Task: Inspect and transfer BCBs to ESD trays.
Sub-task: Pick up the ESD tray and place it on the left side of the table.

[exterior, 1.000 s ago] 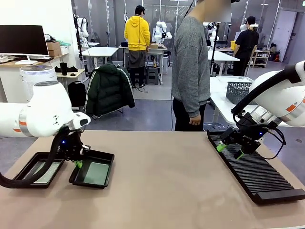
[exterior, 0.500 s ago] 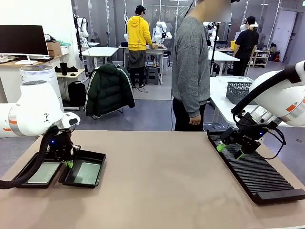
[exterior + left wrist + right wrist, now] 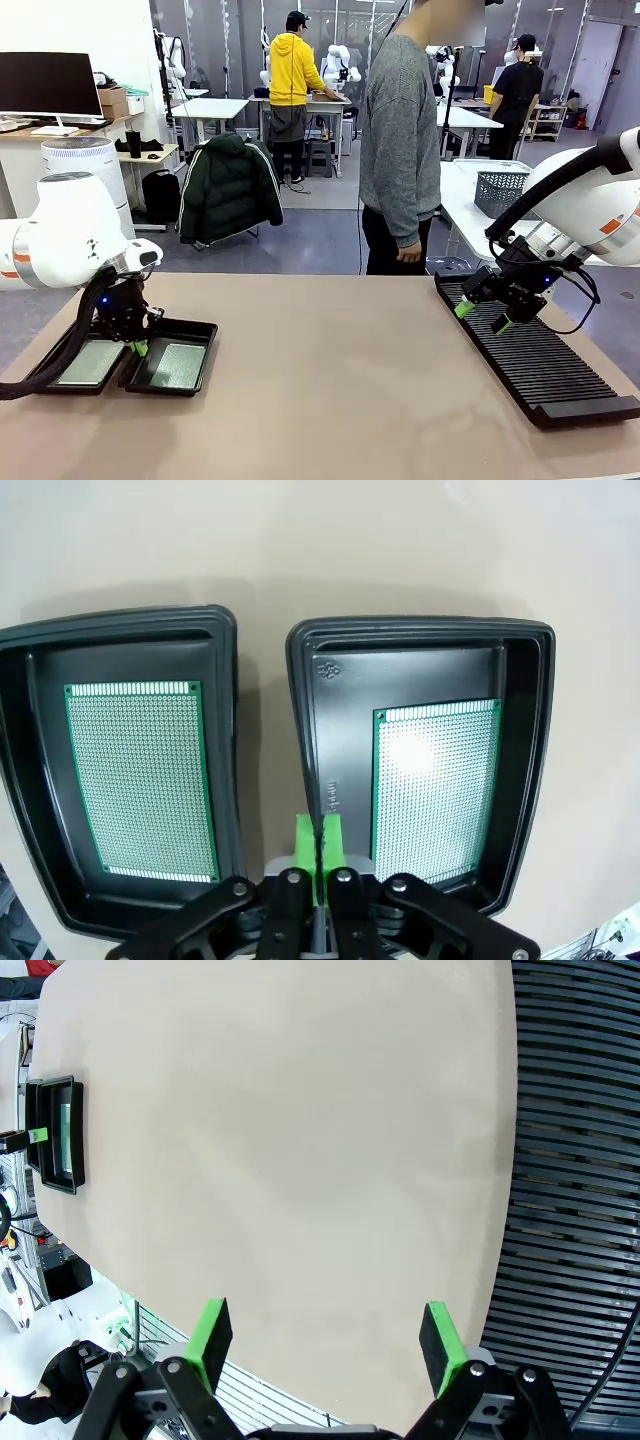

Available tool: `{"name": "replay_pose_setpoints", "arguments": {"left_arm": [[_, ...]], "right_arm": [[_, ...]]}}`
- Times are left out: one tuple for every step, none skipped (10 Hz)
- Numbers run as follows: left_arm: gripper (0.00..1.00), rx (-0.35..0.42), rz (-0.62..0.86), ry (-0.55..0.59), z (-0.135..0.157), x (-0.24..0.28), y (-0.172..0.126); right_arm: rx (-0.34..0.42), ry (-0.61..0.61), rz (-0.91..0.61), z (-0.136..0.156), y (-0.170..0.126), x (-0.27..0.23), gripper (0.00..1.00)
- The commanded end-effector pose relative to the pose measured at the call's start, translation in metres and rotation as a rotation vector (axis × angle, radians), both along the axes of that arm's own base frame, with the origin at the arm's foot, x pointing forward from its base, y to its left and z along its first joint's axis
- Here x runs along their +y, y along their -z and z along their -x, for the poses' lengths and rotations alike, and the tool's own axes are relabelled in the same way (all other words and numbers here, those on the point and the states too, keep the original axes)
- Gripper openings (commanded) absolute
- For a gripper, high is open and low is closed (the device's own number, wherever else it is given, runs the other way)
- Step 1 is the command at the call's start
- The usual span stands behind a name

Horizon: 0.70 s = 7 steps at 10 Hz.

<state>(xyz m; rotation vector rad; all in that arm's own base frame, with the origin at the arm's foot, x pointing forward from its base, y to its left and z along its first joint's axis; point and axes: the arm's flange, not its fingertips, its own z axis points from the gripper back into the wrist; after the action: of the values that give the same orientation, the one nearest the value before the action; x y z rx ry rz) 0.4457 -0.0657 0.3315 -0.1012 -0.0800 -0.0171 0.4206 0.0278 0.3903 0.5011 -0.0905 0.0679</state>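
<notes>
Left tool [image 3: 140, 347] clamped on the right ESD tray's [image 3: 196, 329] rim has dragged it left; it now sits just beside the left ESD tray [image 3: 48, 367] at the surface's left edge, one BCB [image 3: 436, 781] in each. Trays paired, likely near done. Right tool [image 3: 484, 316] unchanged, open, empty, over the slotted rack [image 3: 545, 370] at the right edge.

Two black ESD trays [image 3: 225, 730] [image 3: 305, 730] sit side by side on the tan table [image 3: 320, 540], each holding one green BCB [image 3: 140, 775] [image 3: 435, 785]. The left gripper [image 3: 319, 845] (green pads pressed together) pinches the right-hand tray's left rim.
</notes>
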Motion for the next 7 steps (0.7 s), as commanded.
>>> {"name": "replay_pose_setpoints", "arguments": {"left_arm": [[0.00, -0.007, 0.006, 0.015, 0.0070, 0.0131, -0.0004], [0.00, -0.011, 0.003, 0.010, 0.0071, 0.0140, -0.0002], [0.05, -0.018, -0.004, -0.002, 0.0061, 0.0146, 0.0006], [0.06, -0.021, -0.014, -0.006, 0.0051, 0.0149, 0.0008], [0.08, -0.019, -0.020, -0.005, 0.0046, 0.0153, 0.0010], [0.11, -0.016, -0.020, -0.008, 0.0043, 0.0156, 0.0005], [0.17, -0.010, -0.020, -0.009, 0.0039, 0.0156, 0.0002]], "right_arm": [[0.003, 0.005, -0.003, 0.0008, -0.0011, 0.0007, 1.00], [0.003, 0.005, -0.003, 0.0008, -0.0011, 0.0007, 1.00], [0.003, 0.005, -0.003, 0.0008, -0.0011, 0.0007, 1.00], [0.003, 0.005, -0.003, 0.0008, -0.0011, 0.0007, 1.00], [0.003, 0.005, -0.003, 0.0008, -0.0011, 0.0007, 1.00], [0.003, 0.005, -0.003, 0.0008, -0.0011, 0.0007, 1.00], [0.003, 0.005, -0.003, 0.0008, -0.0011, 0.0007, 1.00]]}}
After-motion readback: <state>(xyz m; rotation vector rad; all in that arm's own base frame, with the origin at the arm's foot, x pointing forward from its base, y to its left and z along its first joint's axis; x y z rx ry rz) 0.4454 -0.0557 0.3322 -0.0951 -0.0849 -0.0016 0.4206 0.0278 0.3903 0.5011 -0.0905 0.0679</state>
